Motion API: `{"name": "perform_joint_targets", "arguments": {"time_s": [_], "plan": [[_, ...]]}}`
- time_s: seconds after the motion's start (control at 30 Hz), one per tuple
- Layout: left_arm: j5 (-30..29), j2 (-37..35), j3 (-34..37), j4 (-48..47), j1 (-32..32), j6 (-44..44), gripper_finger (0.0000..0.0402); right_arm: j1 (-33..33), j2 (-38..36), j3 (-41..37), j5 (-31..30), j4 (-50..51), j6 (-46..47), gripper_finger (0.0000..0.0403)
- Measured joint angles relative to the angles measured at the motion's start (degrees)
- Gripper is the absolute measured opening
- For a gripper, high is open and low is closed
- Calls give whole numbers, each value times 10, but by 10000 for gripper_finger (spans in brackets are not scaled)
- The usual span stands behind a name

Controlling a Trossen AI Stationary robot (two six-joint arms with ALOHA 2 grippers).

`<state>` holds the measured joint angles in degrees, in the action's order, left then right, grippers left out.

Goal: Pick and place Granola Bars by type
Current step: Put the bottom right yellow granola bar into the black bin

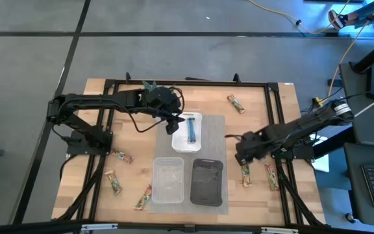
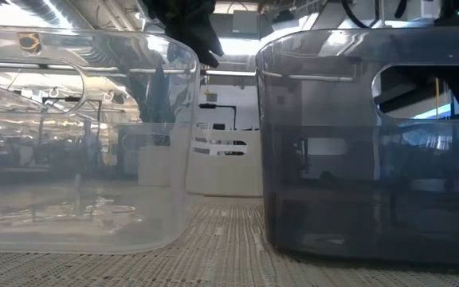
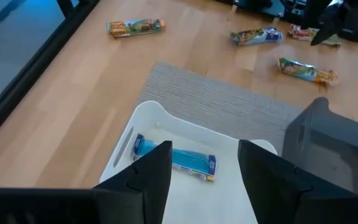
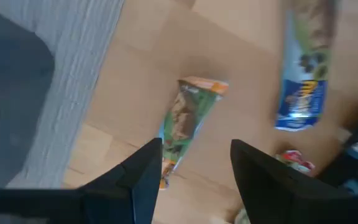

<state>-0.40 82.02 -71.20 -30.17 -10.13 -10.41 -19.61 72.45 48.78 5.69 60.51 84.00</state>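
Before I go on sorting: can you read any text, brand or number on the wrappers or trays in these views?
No text reads clearly in any view.
blue bar in the white tray: print too small to read.
green bar below the right gripper: print blurred.
blue-wrapped bar beside it: large lettering, too blurred to read.
clear tray and black tray: no labels seen.

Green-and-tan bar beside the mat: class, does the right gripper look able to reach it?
Probably yes. The right gripper hovers open above the green-and-tan bar, which lies on bare wood, nothing between them.
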Motion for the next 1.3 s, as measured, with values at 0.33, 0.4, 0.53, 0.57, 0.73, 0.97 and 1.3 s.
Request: {"name": "perform_joint_targets", "arguments": {"time_s": [0.33, 0.4, 0.53, 0.57, 0.73, 0.97, 1.3], "plan": [[0, 0, 0, 0, 0, 21, 174, -43, 103, -12, 0, -55, 44, 193], [0, 0, 0, 0, 0, 22, 175, -44, 121, -12, 0, -57, 53, 193], [0, 0, 0, 0, 0, 22, 177, -44, 146, -12, 0, -61, 72, 193], [0, 0, 0, 0, 0, 22, 177, -44, 151, -12, 0, -62, 72, 193], [0, 0, 0, 0, 0, 22, 174, -44, 164, -12, 20, -81, 72, 193], [0, 0, 0, 0, 0, 22, 177, -47, 163, -12, 15, -119, 69, 209], [0, 0, 0, -1, 0, 20, 174, -77, 163, -12, -4, -116, 76, 261]]}}
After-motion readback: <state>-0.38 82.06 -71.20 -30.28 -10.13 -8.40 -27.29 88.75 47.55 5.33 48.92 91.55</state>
